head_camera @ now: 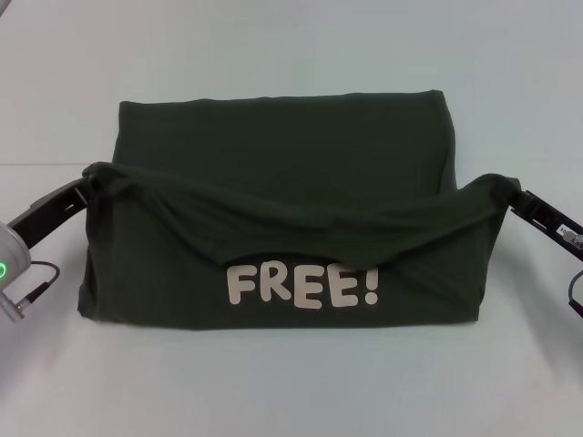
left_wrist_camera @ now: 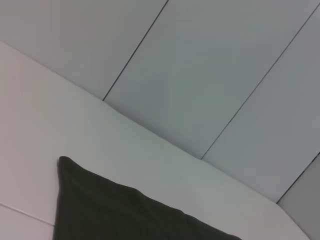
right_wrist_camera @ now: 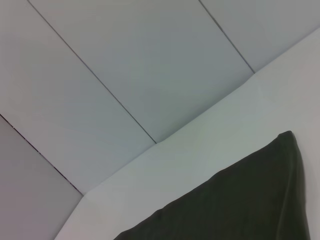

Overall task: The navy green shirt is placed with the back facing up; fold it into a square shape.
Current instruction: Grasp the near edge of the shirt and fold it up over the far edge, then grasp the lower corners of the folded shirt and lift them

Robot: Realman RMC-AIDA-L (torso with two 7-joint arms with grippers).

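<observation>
Cream "FREE!" lettering (head_camera: 301, 286) nearest, on the shirt (head_camera: 291, 146), which lies mid-table (head_camera: 291, 391), its lifted edge sagging between both arms. Left gripper (head_camera: 91, 180) and right gripper (head_camera: 510, 196) each appear clamped on a corner, fingertips hidden under cloth. Risk: uneven travel or a slipping corner would skew the fold.

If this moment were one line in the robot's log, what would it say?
shirt: part-folded, lettering showing | left gripper: holding lifted edge, left side | right gripper: holding same edge, right side | edge sags between them
</observation>
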